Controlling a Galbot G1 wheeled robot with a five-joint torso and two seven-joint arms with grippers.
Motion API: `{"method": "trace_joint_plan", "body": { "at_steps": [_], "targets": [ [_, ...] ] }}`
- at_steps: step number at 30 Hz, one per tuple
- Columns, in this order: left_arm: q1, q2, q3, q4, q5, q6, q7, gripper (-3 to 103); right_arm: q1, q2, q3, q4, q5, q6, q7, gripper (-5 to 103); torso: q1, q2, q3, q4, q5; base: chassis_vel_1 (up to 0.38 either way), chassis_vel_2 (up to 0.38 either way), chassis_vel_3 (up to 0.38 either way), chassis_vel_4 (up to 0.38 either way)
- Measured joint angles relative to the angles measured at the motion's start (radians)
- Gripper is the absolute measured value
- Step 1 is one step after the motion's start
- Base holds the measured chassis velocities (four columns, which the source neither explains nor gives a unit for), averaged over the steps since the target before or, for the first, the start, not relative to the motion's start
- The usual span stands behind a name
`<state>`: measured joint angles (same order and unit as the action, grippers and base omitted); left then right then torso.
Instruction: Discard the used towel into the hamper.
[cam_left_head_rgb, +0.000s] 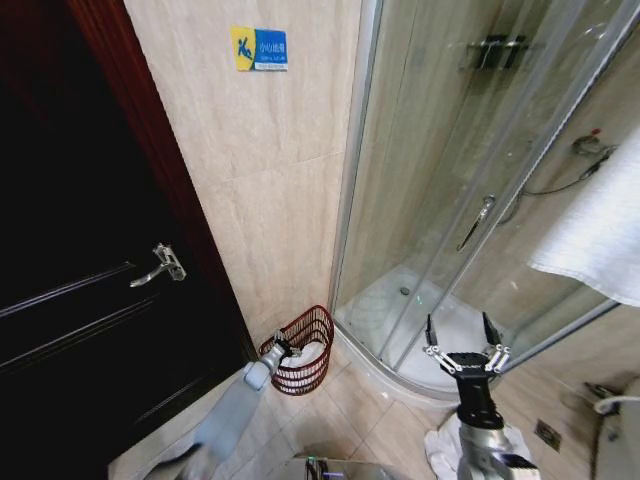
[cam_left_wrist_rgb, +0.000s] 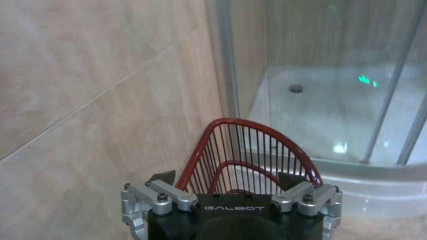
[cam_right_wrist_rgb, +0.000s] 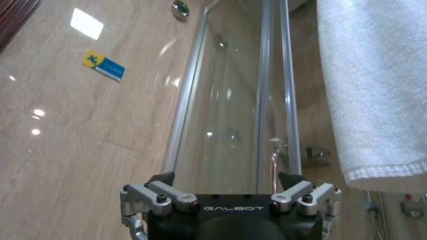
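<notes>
Head view has the left tool (cam_left_head_rgb: 283, 350) at the hamper (cam_left_head_rgb: 312, 372) rim above white cloth, grip unclear; the right tool (cam_left_head_rgb: 466, 350) spread wide near a hanging towel (cam_right_wrist_rgb: 373, 85).

We see the hamper (cam_left_head_rgb: 305, 352) in dark reddish-brown wire with thin ribbed sides, and white cloth (cam_left_head_rgb: 308, 354) inside it. The wall tiles (cam_left_head_rgb: 260, 180) are pale beige with faint marbling; on them sits a small sign (cam_left_head_rgb: 259, 48), yellow on one part and blue on the other. The door (cam_left_head_rgb: 90, 290) is very dark brown with a silver handle (cam_left_head_rgb: 160, 265). A white towel (cam_left_head_rgb: 600, 240) hangs beside the shower glass. Both grippers, left (cam_left_head_rgb: 283, 350) and right (cam_left_head_rgb: 465, 352), are silver and black.
</notes>
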<state>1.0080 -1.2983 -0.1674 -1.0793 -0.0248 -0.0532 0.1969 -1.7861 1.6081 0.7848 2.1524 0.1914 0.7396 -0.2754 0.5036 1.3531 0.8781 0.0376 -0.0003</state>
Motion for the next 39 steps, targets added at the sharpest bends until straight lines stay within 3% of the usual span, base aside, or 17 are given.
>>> {"method": "trace_joint_plan", "body": {
  "at_steps": [1, 8, 13, 18, 21, 34, 39],
  "targets": [
    [0.000, 0.000, 0.000, 0.000, 0.000, 0.000, 0.000, 100, 0.000, 0.000, 0.000, 0.000, 0.000, 0.000, 0.000, 100, 0.000, 0.000, 0.000, 0.0000, 0.0000, 0.000, 0.000, 0.000, 0.000],
    [0.193, 0.043, -0.096, -0.302, -0.101, 0.123, 0.017, 100, 0.009, 0.000, 0.013, 0.021, 0.043, -0.019, 0.003, 100, 0.000, 0.000, 0.000, 0.0004, 0.0002, 0.000, 0.000, 0.000, 0.000],
    [0.305, 0.015, -0.182, -0.452, -0.105, 0.173, 0.031, 100, 0.000, 0.000, 0.022, 0.031, 0.071, -0.018, -0.001, 100, 0.000, 0.000, 0.000, 0.0001, 0.0001, 0.000, 0.000, 0.000, 0.000],
    [0.382, -0.037, -0.261, -0.549, -0.093, 0.186, 0.048, 100, -0.002, 0.000, 0.011, 0.036, 0.072, -0.013, -0.004, 100, 0.000, 0.000, 0.000, 0.0002, 0.0001, 0.000, 0.000, 0.000, 0.000],
    [0.483, -0.085, -0.350, -0.681, -0.095, 0.187, 0.056, 100, 0.003, 0.000, 0.012, 0.046, 0.085, -0.015, -0.005, 100, 0.000, 0.000, 0.000, 0.0001, 0.0005, 0.000, 0.000, 0.000, 0.000],
    [0.683, -0.261, -0.444, -0.913, -0.064, 0.159, 0.037, 100, 0.037, 0.000, 0.007, 0.028, 0.098, -0.032, -0.005, 100, 0.000, 0.000, 0.000, 0.0002, 0.0004, 0.000, 0.000, 0.000, 0.000],
    [0.723, -0.300, -0.458, -1.049, -0.040, 0.185, 0.014, 100, 0.050, 0.000, 0.013, 0.029, 0.113, -0.041, -0.001, 100, 0.000, 0.000, 0.000, 0.0002, 0.0005, 0.000, 0.000, 0.000, 0.000]
  ]
}}
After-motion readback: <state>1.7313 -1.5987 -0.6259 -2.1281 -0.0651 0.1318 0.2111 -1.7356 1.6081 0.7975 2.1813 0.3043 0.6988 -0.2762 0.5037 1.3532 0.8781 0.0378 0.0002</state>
